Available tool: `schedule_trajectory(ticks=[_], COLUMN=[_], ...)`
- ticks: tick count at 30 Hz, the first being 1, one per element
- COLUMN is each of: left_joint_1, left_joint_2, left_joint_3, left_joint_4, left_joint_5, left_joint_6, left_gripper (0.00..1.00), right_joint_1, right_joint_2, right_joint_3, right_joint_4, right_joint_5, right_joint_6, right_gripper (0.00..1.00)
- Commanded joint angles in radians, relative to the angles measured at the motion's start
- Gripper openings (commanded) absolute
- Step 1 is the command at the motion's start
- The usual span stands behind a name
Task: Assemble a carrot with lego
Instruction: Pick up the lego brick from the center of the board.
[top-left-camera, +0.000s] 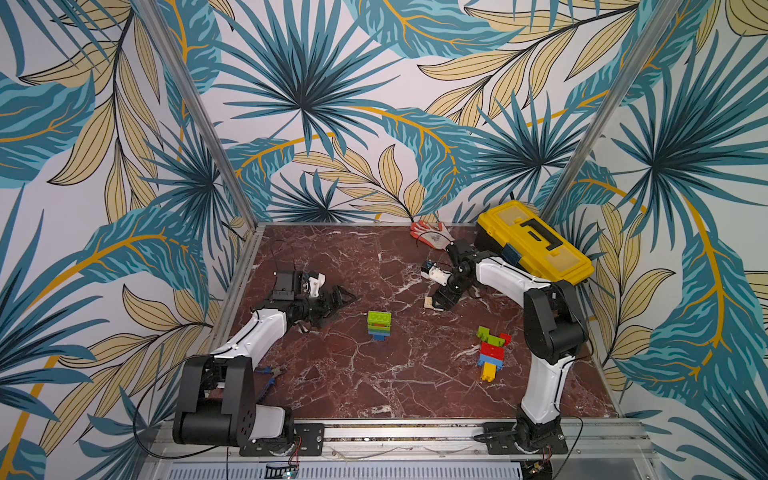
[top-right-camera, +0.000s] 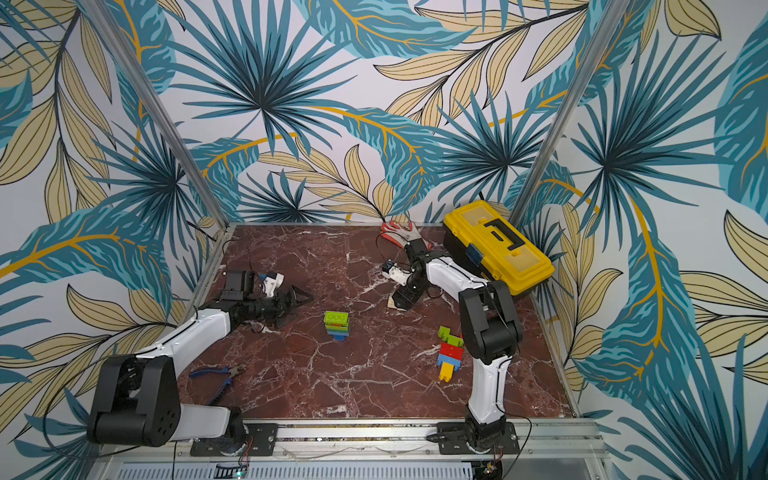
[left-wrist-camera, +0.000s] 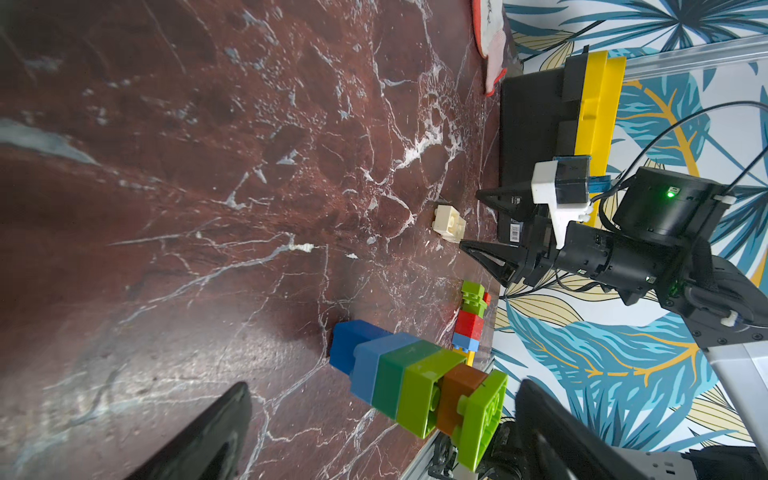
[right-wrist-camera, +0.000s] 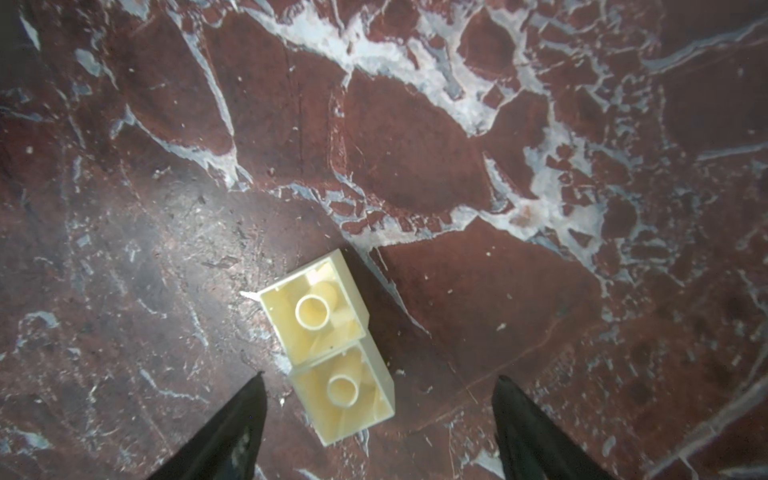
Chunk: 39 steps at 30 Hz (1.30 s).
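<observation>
A lego tower (top-left-camera: 379, 325) of blue, green, brown and lime bricks stands mid-table, also seen in the left wrist view (left-wrist-camera: 415, 382). My left gripper (top-left-camera: 347, 301) hovers open a short way to its left, its fingers (left-wrist-camera: 224, 432) wide apart and holding nothing. Two cream bricks (right-wrist-camera: 328, 349) lie hollow side up, side by side on the marble. My right gripper (right-wrist-camera: 381, 376) points down over them, open, with its fingertips either side of the nearer brick and not touching it. A second lego cluster (top-left-camera: 492, 351) of green, red, blue and yellow lies flat at the right.
A yellow toolbox (top-left-camera: 534, 241) fills the back right corner, with a red and white glove (top-left-camera: 430, 232) beside it. Blue-handled pliers (top-right-camera: 220, 374) lie near the left arm's base. Patterned walls close the table (top-left-camera: 332, 374) on three sides.
</observation>
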Motion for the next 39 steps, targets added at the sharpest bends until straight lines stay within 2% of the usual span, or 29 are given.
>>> schedule_trajectory(ticks=[1, 12, 18, 27, 39], left_joint_1=[0.014, 0.022, 0.027, 0.034, 0.038], left_joint_2=[0.011, 0.019, 0.024, 0.030, 0.034], left_joint_3=[0.013, 0.014, 0.014, 0.009, 0.003], left_joint_4=[-0.015, -0.011, -0.009, -0.002, 0.007], left_joint_5=[-0.004, -0.001, 0.002, 0.005, 0.010], left_joint_6=[0.020, 0.017, 0.017, 0.014, 0.011], left_gripper=[0.99, 0.99, 0.99, 0.99, 0.99], right_joint_1=[-0.004, -0.013, -0.016, -0.015, 0.013], right_joint_2=[0.009, 0.027, 0.041, 0.079, 0.109], right_joint_3=[0.002, -0.022, -0.039, 0.000, 0.033], right_joint_4=[-0.038, -0.091, -0.072, -0.101, -0.113], right_joint_5=[-0.029, -0.013, -0.014, -0.021, 0.014], right_joint_6=[-0.030, -0.079, -0.094, -0.103, -0.112], right_gripper=[0.83, 0.70, 0.68, 0.57, 0.51])
